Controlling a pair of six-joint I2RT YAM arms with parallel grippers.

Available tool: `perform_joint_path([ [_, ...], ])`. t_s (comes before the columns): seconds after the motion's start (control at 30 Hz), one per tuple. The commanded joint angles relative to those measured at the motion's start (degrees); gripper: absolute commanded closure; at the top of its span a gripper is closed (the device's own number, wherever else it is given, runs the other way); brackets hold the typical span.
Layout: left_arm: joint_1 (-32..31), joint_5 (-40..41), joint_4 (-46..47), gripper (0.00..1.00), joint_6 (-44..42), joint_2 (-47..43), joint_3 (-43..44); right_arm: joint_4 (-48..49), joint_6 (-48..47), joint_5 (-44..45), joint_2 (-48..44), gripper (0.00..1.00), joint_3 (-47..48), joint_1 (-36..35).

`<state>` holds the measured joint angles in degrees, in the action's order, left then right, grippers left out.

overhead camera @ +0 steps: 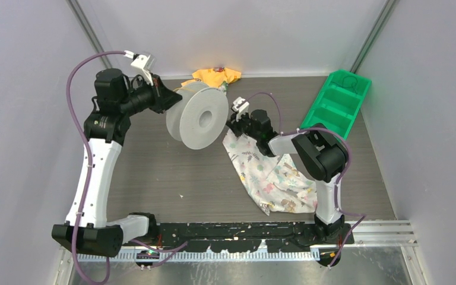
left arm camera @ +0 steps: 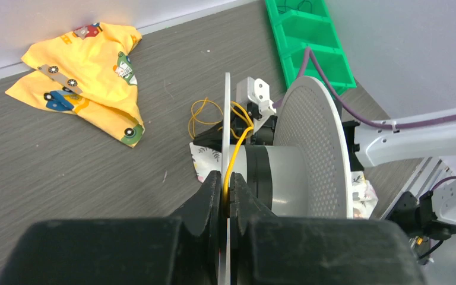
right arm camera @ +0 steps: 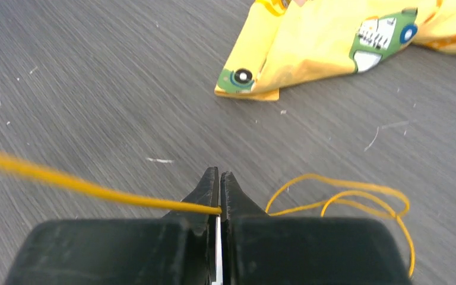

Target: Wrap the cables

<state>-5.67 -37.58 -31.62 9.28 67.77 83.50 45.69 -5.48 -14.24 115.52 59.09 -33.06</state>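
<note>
A grey spool [overhead camera: 199,116] stands on edge, lifted at the table's back middle. My left gripper [overhead camera: 169,98] is shut on its near thin rim [left arm camera: 226,113]; the fingertips [left arm camera: 212,184] clamp the rim with the yellow cable [left arm camera: 237,145] pressed against it. The cable runs from the jaws over the hub [left arm camera: 273,178] to loose loops [left arm camera: 205,116] beyond. My right gripper [overhead camera: 236,122] is just right of the spool. In the right wrist view it [right arm camera: 219,176] is shut on the cable [right arm camera: 95,189], which stretches taut to the left; slack loops [right arm camera: 344,196] lie on the table to the right.
A yellow printed cloth [overhead camera: 217,76] lies at the back wall behind the spool. A white floral cloth [overhead camera: 270,175] lies under the right arm. A green divided bin [overhead camera: 337,104] sits at the back right. Walls close in on both sides.
</note>
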Motion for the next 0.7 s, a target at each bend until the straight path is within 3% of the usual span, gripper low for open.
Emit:
perform_joint_path([
  [0.0,1.65,-0.95,7.53,1.0,5.6,-0.1,1.08,4.12,2.35,1.14,-3.63,0.99,-3.34,-0.26],
  [0.23,1.76,1.81,19.19,1.0,13.4,1.03,-2.7,1.03,7.38,0.46,-9.01,0.99,-8.97,-0.56],
  [0.47,1.78,11.23,26.6,1.0,19.71,1.55,-6.84,-18.34,15.15,3.26,-17.56,0.99,-7.09,-4.47],
  [0.67,1.08,20.82,32.08,1.0,23.7,0.93,-10.99,-25.2,15.17,4.16,-23.33,0.99,-6.73,-11.31],
])
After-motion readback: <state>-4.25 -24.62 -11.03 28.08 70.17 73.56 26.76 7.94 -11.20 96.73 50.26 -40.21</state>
